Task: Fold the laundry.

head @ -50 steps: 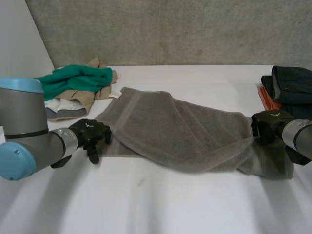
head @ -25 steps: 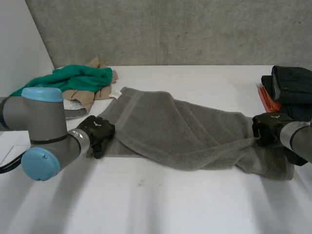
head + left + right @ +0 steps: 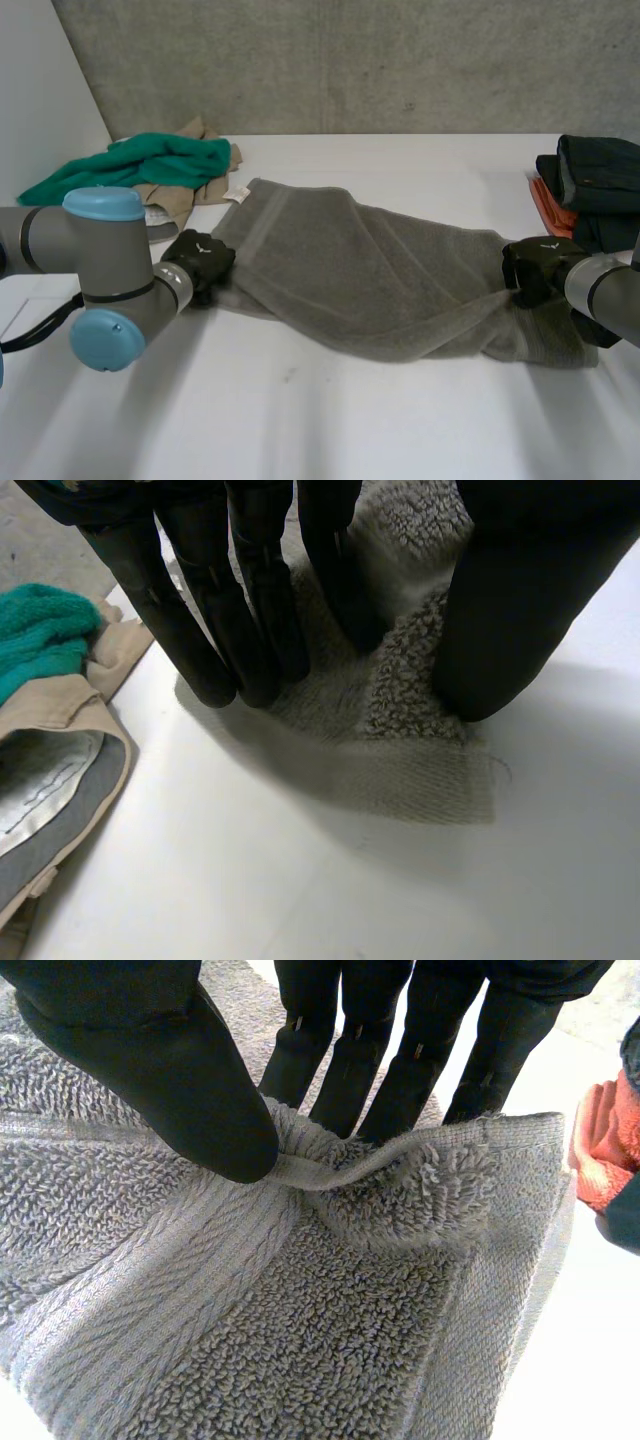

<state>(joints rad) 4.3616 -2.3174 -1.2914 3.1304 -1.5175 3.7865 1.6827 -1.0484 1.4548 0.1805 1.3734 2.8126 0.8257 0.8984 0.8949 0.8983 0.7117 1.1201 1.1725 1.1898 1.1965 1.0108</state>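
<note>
Left hand (image 3: 200,262): narrowly closed; straight fingers (image 3: 215,620) and thumb (image 3: 520,610) pinch a raised fold of the grey terry towel (image 3: 360,280) at its left corner; the flat woven hem of that corner lies on the white table (image 3: 330,420) just past the fingertips.

Right hand (image 3: 535,268): likewise narrowly closed; thumb (image 3: 160,1060) and fingers (image 3: 390,1060) nip a ridge of the towel's banded hem between them, at the towel's right end, beside a corner; the pile below the pinch lies slack.

Towel: 1 piece, stretched across the table between the 2 hands; rumpled, with long creases running along its length; its far-left part lies flat on the table, its right end is bunched beneath the right hand.

Surroundings: a heap of green and beige garments (image 3: 165,165) sits on the table beyond the left hand, near the towel's far-left corner; a stack of dark folded clothing (image 3: 600,180) stands beyond the right hand, with an orange cloth (image 3: 605,1150) just beside the towel's right edge.
</note>
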